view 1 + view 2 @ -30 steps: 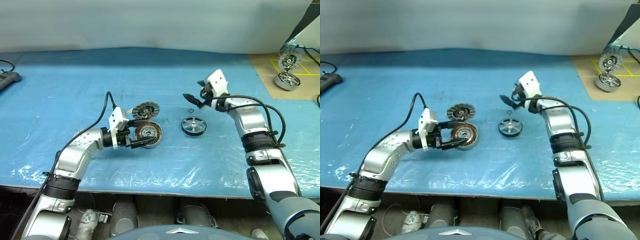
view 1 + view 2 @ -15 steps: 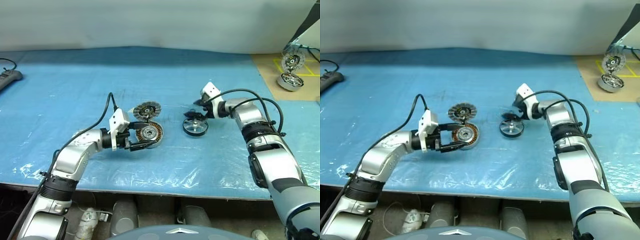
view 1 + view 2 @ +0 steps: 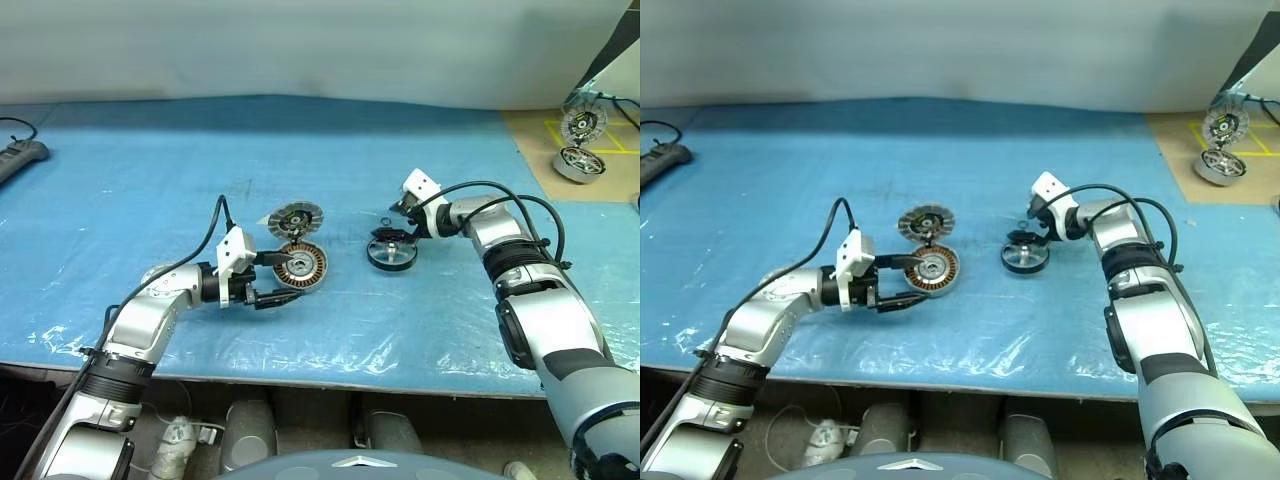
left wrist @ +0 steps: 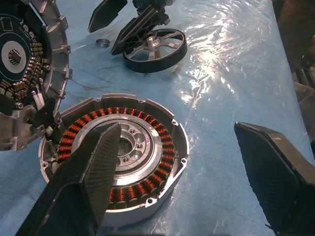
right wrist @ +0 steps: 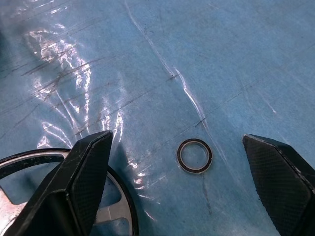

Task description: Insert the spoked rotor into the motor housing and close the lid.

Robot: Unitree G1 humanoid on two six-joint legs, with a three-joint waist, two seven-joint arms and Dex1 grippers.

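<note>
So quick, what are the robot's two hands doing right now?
Left gripper: open, holding nothing, one finger over the motor housing.
Right gripper: open, holding nothing, beside the spoked rotor.

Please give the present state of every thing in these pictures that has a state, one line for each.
Rotor: flat on the table, not yet in the housing, not gripped.
Housing: open, windings exposed, no rotor inside.
Lid: off, beside the housing, its edge against the housing rim.
Small ring: loose on the table beside the rotor.
Left tool: open, astride the housing.
Right tool: open, one finger over the rotor.
</note>
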